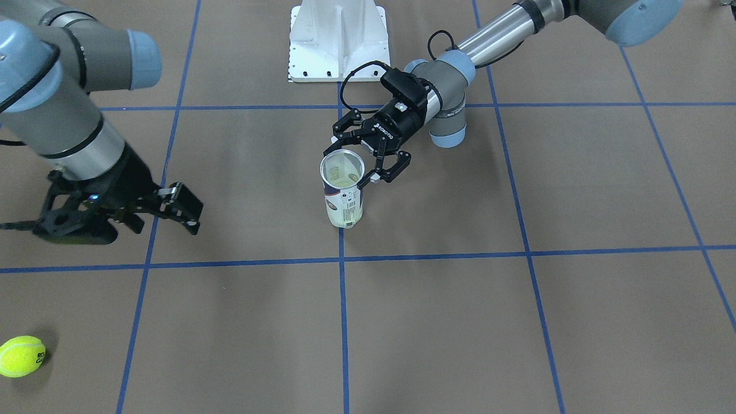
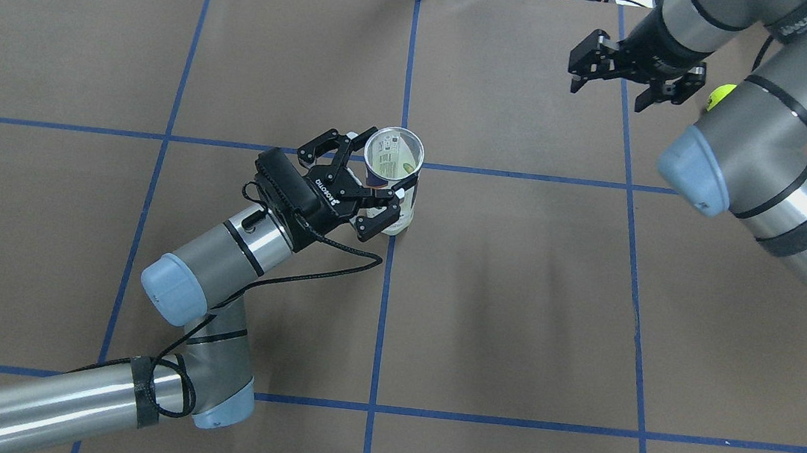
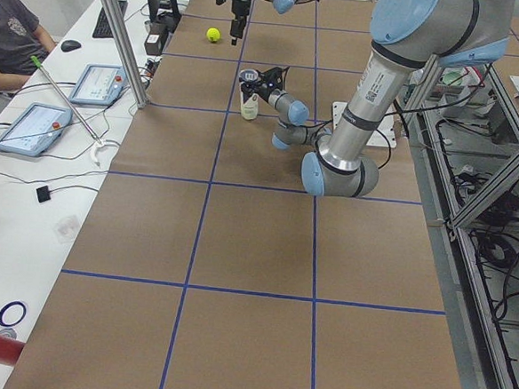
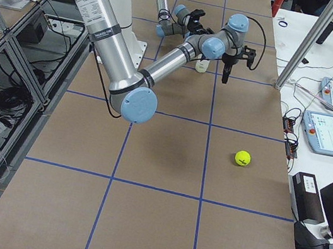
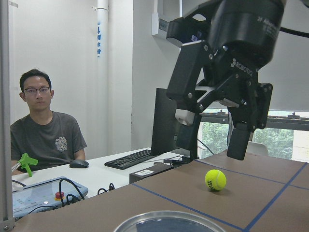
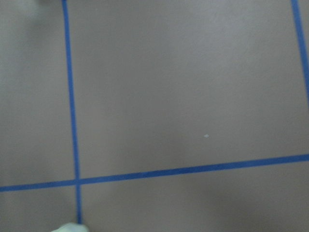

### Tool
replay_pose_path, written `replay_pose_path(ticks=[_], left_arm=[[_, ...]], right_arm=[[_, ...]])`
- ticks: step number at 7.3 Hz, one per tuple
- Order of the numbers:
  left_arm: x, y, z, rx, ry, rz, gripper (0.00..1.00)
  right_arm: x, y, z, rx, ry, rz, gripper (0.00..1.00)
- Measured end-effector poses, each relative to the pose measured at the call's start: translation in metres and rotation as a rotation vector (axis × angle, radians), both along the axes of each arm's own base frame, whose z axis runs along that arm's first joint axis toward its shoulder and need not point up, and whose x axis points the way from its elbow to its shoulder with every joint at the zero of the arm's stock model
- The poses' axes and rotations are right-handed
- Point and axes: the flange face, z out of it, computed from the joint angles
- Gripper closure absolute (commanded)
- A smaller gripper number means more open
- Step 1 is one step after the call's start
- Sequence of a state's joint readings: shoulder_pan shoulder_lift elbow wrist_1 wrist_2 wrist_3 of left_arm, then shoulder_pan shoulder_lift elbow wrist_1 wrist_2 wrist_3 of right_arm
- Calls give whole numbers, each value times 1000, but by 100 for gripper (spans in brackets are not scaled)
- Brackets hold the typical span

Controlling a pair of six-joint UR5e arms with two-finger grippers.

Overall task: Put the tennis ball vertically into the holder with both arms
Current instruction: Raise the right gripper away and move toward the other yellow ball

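Note:
The holder (image 1: 344, 198), a clear can with a white and navy label, stands upright near the table's middle with its open mouth up; it also shows in the overhead view (image 2: 394, 162). My left gripper (image 1: 349, 165) comes in sideways and its fingers press both sides of the can near the top (image 2: 377, 179). The yellow tennis ball (image 1: 22, 356) lies alone on the table, also in the left wrist view (image 5: 215, 180) and the right side view (image 4: 243, 158). My right gripper (image 1: 123, 221) hangs open and empty above the table between holder and ball (image 5: 212, 137).
The white robot base (image 1: 338, 40) stands at the table's robot side. Blue tape lines (image 6: 72, 121) cross the brown table. An operator (image 5: 43, 125) sits at a side table with a keyboard (image 5: 133, 158) and tablets (image 3: 93, 83) beyond the ball.

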State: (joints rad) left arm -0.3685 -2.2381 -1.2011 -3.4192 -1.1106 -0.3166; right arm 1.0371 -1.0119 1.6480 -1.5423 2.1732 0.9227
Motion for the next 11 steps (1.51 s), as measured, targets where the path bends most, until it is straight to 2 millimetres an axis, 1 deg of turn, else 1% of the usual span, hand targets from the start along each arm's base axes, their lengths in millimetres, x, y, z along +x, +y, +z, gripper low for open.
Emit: replay_pose_path(ticks=[1, 2, 3, 4, 5, 6, 8, 11], left_arm=[[0, 0, 0, 0, 0, -1, 14], [0, -1, 0, 0, 0, -1, 13], [-1, -1, 0, 1, 1, -1, 13], [-1, -1, 0, 0, 1, -2, 13], [-1, -1, 1, 0, 1, -2, 13], [-1, -1, 1, 0, 1, -3, 13], [-2, -1, 0, 1, 2, -3, 13], [-2, -2, 0, 1, 2, -4, 13]], right_arm=[[34, -33, 48, 5, 52, 2, 1], [62, -63, 100, 21, 81, 10, 1], [79, -86, 148, 46, 104, 28, 1], [87, -98, 183, 68, 140, 44, 1], [90, -103, 205, 79, 176, 49, 1], [87, -105, 218, 86, 199, 48, 1], [67, -103, 244, 122, 224, 45, 1], [46, -100, 274, 172, 247, 44, 2]])
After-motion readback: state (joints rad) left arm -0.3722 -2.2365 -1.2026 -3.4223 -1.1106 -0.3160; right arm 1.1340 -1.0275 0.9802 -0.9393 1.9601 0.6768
